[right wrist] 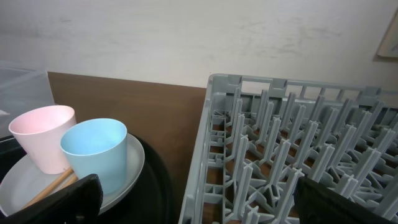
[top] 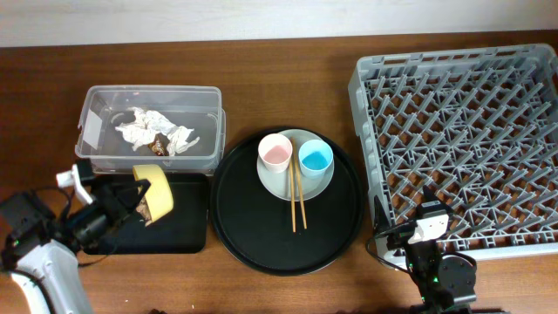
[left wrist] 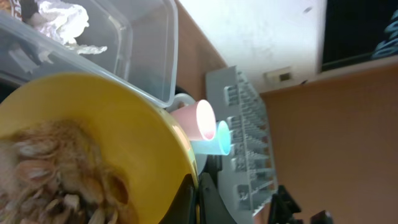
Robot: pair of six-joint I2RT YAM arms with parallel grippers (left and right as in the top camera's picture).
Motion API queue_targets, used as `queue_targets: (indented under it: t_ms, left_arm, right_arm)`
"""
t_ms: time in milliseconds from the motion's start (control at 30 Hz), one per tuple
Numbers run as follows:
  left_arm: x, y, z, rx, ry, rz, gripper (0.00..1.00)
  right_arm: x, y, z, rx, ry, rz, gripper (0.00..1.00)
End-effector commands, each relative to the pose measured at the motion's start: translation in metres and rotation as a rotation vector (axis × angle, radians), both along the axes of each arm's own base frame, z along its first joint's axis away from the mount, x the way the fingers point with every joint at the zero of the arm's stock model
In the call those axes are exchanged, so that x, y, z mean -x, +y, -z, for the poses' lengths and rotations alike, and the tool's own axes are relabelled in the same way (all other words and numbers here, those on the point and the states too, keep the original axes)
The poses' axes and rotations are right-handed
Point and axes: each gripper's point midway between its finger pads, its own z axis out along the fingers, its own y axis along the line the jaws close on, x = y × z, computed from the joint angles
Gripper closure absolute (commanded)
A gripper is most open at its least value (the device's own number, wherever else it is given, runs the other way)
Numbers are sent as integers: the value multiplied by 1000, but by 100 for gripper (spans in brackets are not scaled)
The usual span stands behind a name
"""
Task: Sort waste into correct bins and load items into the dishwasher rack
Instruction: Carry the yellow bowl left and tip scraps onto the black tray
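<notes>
Left claw (top: pixel 132 198) is clutching the yellow bowl (top: pixel 157 194), tilting it over the black tray (top: pixel 179 232) at 8 o'clock. Sticking scraps (left wrist: pixel 56 177) risk missing onto the counter (top: pixel 279 78). Right claw (right wrist: pixel 196 200) is sitting released.

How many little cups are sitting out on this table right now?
2. The pink cup and the light-blue cup stand side by side on the pale plate, which sits on the round black tray. I see none elsewhere.

Soft, even indoor light covers the wooden table (top: pixel 279 78), shadows faint; in the left wrist view the near yellow bowl (left wrist: pixel 124 130) is blurred and the pale wall (left wrist: pixel 267 31) behind washed out; the right wrist view is crisp, slightly dimmer.
</notes>
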Motion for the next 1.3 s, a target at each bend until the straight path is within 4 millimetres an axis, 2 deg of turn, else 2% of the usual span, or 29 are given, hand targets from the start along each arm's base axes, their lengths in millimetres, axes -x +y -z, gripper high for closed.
queue_targets:
  t_ms: [0,167,367,567,667,900,1133,1267]
  left_arm:
    - [6,0,-2,103,-72,-6,100]
    - [7,2,10,136,-39,-18,100]
    - [6,-1,0,217,-66,-6,100]
    - [7,3,17,149,3,-28,100]
    - [6,4,16,147,-3,-28,100]
    - [6,7,-14,245,-154,-11,100]
    - [7,6,-22,286,-174,-4,100]
    - [7,5,-23,352,-125,-15,100]
  right_arm:
    - [0,-1,2,3,3,4,1]
    - [0,-1,2,3,3,4,1]
    - [0,-1,2,3,3,4,1]
    - [0,-1,2,3,3,4,1]
    - [0,-1,2,3,3,4,1]
    - [0,-1,2,3,3,4,1]
    - [0,-1,2,3,3,4,1]
    - [0,-1,2,3,3,4,1]
